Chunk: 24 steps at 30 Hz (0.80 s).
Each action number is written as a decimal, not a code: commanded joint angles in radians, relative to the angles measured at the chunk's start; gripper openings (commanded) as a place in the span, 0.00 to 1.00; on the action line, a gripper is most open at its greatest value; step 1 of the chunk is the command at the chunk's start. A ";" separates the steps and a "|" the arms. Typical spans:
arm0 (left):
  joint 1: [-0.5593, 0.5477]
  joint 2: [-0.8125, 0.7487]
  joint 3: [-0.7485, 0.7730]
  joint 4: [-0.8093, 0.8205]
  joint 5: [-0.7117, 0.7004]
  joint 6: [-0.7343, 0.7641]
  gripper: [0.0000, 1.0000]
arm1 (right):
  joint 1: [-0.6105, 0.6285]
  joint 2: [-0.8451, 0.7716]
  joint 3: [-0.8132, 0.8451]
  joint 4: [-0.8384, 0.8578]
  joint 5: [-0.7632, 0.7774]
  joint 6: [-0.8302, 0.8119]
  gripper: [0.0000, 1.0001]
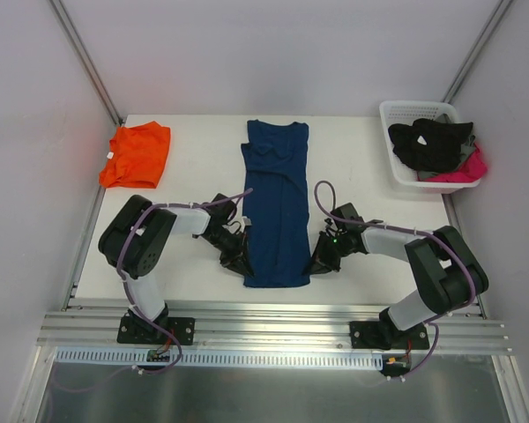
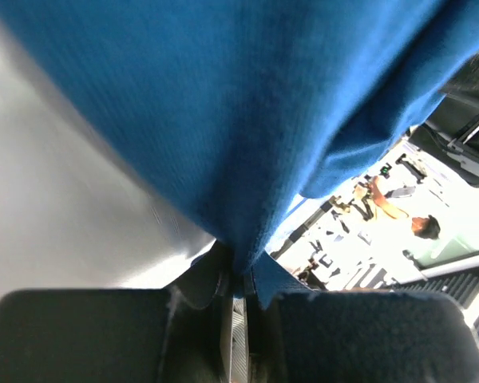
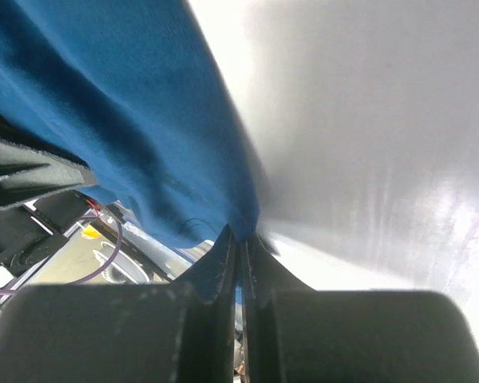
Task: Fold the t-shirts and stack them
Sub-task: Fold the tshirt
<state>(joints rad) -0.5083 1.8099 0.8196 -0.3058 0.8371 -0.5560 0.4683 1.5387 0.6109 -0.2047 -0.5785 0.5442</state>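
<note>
The navy blue t-shirt (image 1: 276,203) lies as a long narrow strip down the middle of the table, collar end far, hem near; no chest print shows. My left gripper (image 1: 241,262) is shut on its near left hem corner (image 2: 247,239). My right gripper (image 1: 318,262) is shut on its near right hem corner (image 3: 239,223). In both wrist views the blue cloth rises from between the closed fingers. The orange t-shirt (image 1: 137,153) lies folded at the table's far left corner, away from both grippers.
A white basket (image 1: 397,159) at the far right holds black, grey and pink garments (image 1: 436,148). The table's near edge and an aluminium rail (image 1: 273,330) run just below the shirt's hem. Grey walls stand close on either side.
</note>
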 commanded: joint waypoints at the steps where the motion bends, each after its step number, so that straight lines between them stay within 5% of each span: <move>1: 0.007 -0.073 0.027 -0.096 -0.030 0.050 0.00 | -0.005 -0.020 0.058 -0.022 0.017 -0.023 0.01; 24: 0.069 -0.130 0.294 -0.257 -0.142 0.263 0.00 | -0.037 -0.103 0.288 -0.101 0.035 -0.159 0.01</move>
<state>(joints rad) -0.4694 1.7145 1.0561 -0.5014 0.7322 -0.3531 0.4534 1.4704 0.8383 -0.2802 -0.5606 0.4244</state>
